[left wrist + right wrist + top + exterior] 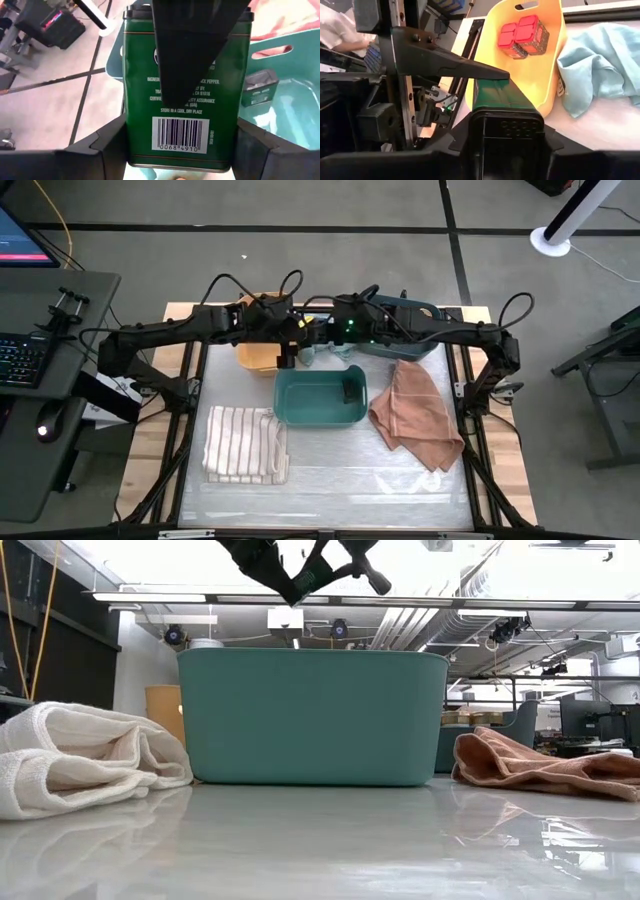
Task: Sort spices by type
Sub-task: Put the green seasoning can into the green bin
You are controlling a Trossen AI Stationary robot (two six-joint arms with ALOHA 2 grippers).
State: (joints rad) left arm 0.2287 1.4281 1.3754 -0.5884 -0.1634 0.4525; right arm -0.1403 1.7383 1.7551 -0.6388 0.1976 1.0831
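Observation:
A flat dark-green spice tin point(180, 120) with a barcode is held in the air between both grippers, over the gap between the yellow bin point(252, 356) and the teal bin point(318, 402). My left gripper point(180, 152) and my right gripper point(507, 137) are both shut on it. A second tin point(354, 388) lies inside the teal bin. Two red-topped square jars point(522, 35) stand in the yellow bin. No round jars with tan lids show in any view. My left gripper pinches the tin between its two fingers by the narrow side edges point(127, 140), near the barcode end. The tin is lifted clear of the table. My right gripper pinches the same tin by its wide faces. One finger point(192, 50) lies along the printed face, and the tin's perforated end point(512, 125) sits between the fingers. It comes from the side opposite my left gripper.
A blue-grey bin point(405, 338) sits at the far right. A light blue cloth point(326, 354) lies beside the yellow bin, a tan cloth point(415, 418) right of the teal bin and a striped cloth point(245, 444) to its near left. The near strip of the table is bare.

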